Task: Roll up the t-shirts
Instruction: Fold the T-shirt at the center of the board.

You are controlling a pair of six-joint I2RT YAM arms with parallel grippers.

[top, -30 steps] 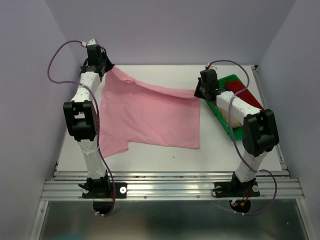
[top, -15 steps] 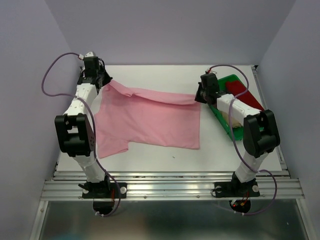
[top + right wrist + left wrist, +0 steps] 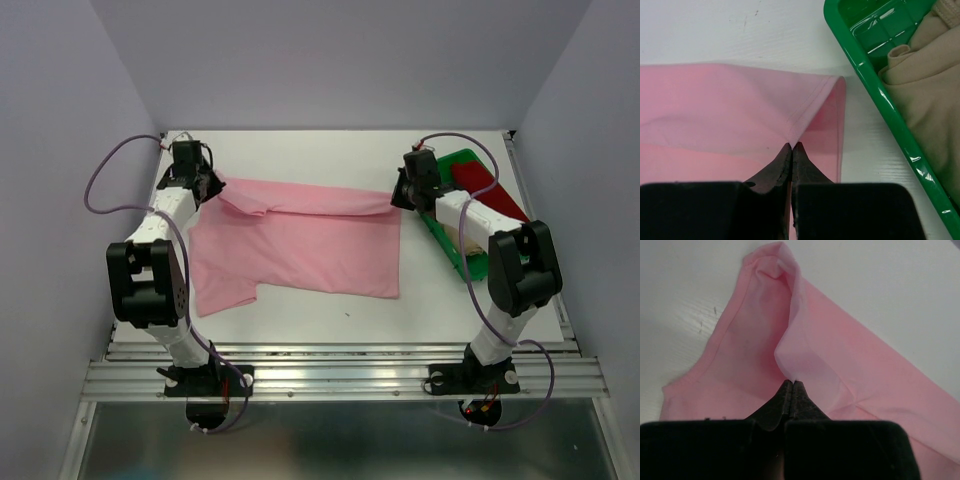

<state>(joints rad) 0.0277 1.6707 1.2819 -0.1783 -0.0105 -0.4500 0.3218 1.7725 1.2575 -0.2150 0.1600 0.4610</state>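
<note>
**Top external view.** The light pink t-shirt [image 3: 300, 250] lies spread on the white table [image 3: 330, 310], left of the green tray [image 3: 472, 265]. The shirt's far edge is folded over toward the near side, forming a narrow band. The left gripper [image 3: 208, 188] sits at the band's end farthest from the tray. The right gripper [image 3: 400, 196] sits at the end just beside the tray. A dark red t-shirt [image 3: 487, 185] lies in the tray's far right part.

**Left wrist view.** The jaws are fully closed, and the tips pinch a raised fold of the pink cloth.

**Right wrist view.** The jaws are fully closed, clamping the folded pink corner at its hem. The tray stands just to the right of that corner. A beige t-shirt [image 3: 927, 85] lies inside the tray.
</note>
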